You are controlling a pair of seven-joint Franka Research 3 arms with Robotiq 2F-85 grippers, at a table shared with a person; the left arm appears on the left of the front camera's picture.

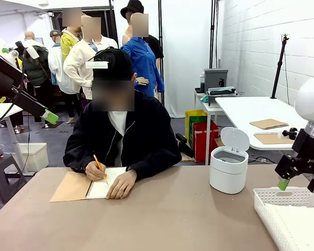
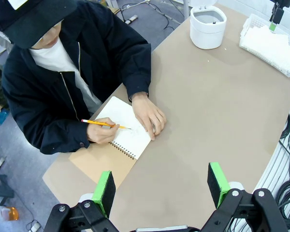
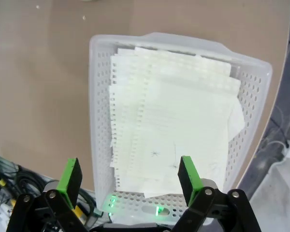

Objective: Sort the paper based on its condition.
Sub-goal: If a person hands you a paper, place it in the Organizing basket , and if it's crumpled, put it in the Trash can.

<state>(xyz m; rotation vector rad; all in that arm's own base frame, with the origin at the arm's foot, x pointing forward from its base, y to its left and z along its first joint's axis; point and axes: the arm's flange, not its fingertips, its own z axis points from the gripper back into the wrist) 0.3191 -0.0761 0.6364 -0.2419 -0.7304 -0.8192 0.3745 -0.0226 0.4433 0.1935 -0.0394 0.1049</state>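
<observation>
The paper lay as a loose stack of white sheets in the white basket at the right near corner of the desk. The right jaws hung above it, spread wide and empty. The left jaws, also wide open with nothing between them, were held high over the desk's left side. Across the desk a person wrote with a pencil in a spiral notebook. A white bin stood between notebook and basket.
</observation>
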